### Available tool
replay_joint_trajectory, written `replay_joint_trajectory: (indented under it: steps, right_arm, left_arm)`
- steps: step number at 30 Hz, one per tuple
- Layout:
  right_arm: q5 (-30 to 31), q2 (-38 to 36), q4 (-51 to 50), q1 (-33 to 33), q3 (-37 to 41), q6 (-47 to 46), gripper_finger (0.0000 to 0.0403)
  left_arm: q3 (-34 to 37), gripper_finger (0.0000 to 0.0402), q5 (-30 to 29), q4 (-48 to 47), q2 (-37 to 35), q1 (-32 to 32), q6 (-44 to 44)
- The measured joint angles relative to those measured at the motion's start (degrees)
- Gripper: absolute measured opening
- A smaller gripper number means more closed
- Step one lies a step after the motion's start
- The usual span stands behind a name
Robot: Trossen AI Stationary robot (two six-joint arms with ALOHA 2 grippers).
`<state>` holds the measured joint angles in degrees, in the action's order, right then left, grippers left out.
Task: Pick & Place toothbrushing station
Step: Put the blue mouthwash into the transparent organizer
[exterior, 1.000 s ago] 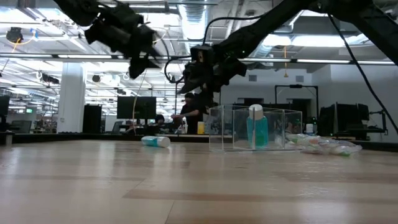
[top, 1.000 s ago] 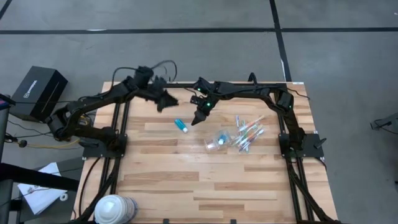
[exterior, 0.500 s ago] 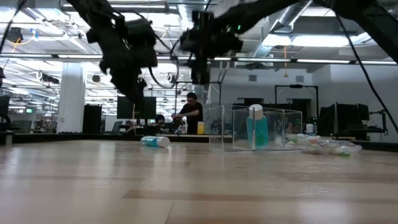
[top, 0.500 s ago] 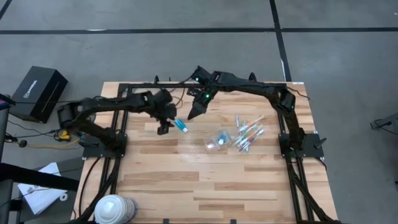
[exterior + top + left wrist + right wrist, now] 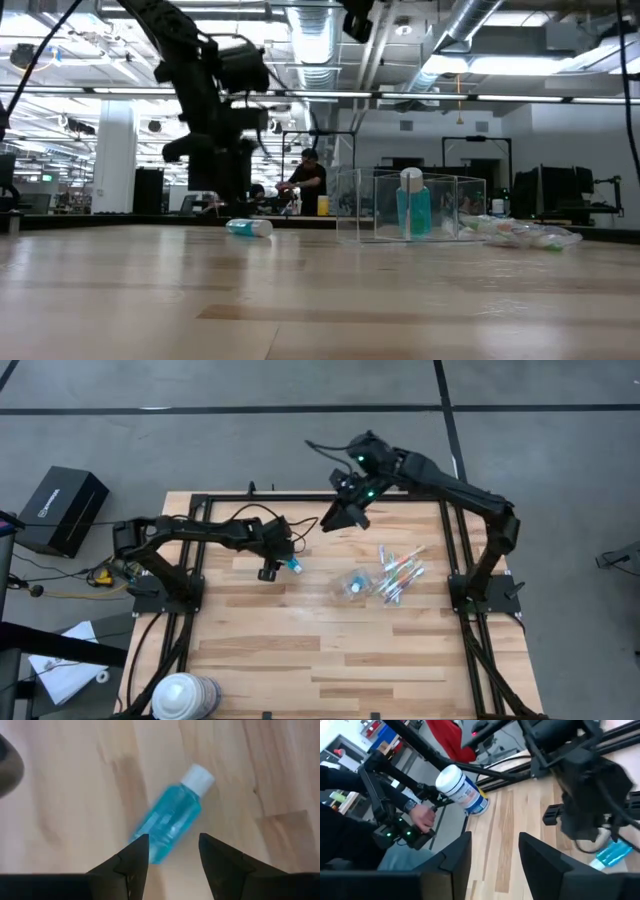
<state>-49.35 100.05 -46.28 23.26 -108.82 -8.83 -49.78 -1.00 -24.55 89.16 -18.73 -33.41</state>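
The short blue tube [image 5: 292, 565] with a white end lies flat on the wooden table; it also shows in the low view [image 5: 250, 227] and the left wrist view [image 5: 170, 820]. My left gripper [image 5: 271, 569] is open and points down just above it, its fingers [image 5: 134, 857] on either side of the tube's blue end without touching. My right gripper [image 5: 335, 520] is open and empty, raised high over the table's far side. The see-through box [image 5: 350, 586] stands to the right of the tube. The pastel toothbrushes [image 5: 400, 572] lie in a loose heap beside it.
The big white-and-blue tub [image 5: 185, 697] stands at the table's near left corner. A black box [image 5: 62, 508] sits on the floor at the left. A person's hand [image 5: 422, 817] on a dark controller shows beyond the table in the right wrist view.
My left gripper has come down and tipped to point down over the tube. My right gripper has risen and drawn back toward the table's far edge and right. The tube has stayed in place.
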Motion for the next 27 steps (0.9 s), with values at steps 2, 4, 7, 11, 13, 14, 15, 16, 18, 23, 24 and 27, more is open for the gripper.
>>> replay_joint_trajectory:
  steps: [2,4,7,11,13,14,15,16,18,23,24,27]
  right_arm:
    - [0.12,-1.06,0.09,0.37,0.03,-0.20,0.0158]
    - [0.12,-1.83,0.00,0.53,0.03,-0.29,0.0161]
    - [0.15,-1.97,0.03,0.53,0.03,-0.42,0.0163]
    - [0.10,-1.92,0.06,0.00,0.03,-0.36,0.0163]
    - [-0.04,-1.53,0.41,-0.34,0.03,-0.32,0.0162]
    - [-0.05,-1.39,0.36,-0.43,0.03,-0.25,0.0162]
    - [-0.07,-1.31,0.35,-0.52,0.07,-0.21,0.0162]
    - [-0.09,-1.31,0.37,-0.74,0.07,-0.19,0.0162]
    - [-0.27,-1.42,0.59,-0.78,0.07,-0.06,0.0164]
    - [-0.29,-1.40,0.63,-0.78,0.07,-0.18,0.0164]
    - [-0.29,-1.40,0.63,-0.76,0.07,-0.18,0.0164]
    - [-0.32,-1.40,0.52,-0.74,0.07,-0.18,0.0162]
  left_arm:
    - [-0.71,0.0166,-0.73,0.13,-1.00,0.47,-4.12]
    - [-1.07,0.0166,-0.74,0.51,-1.06,0.49,-7.12]
    - [-1.13,0.0166,-0.77,0.31,0.07,0.47,-10.20]
    - [-1.05,0.0162,-2.09,0.20,2.27,0.34,-11.68]
    - [-1.05,0.0159,-2.07,0.63,3.54,0.34,-11.76]
    - [-1.05,0.0159,-2.07,0.64,4.11,0.34,-11.77]
    - [-1.08,0.0159,-2.07,0.82,4.86,0.34,-11.81]
    - [-1.11,0.0159,-2.07,1.16,5.75,0.34,-11.82]
    - [-1.32,0.0158,-2.23,2.04,7.27,0.34,-12.03]
    - [-1.31,0.0158,-3.01,3.72,9.89,0.34,-14.35]
    - [-1.28,0.0158,-3.06,3.94,10.25,0.34,-14.36]
    - [-1.35,0.0158,-2.86,4.04,10.34,-0.11,-14.32]
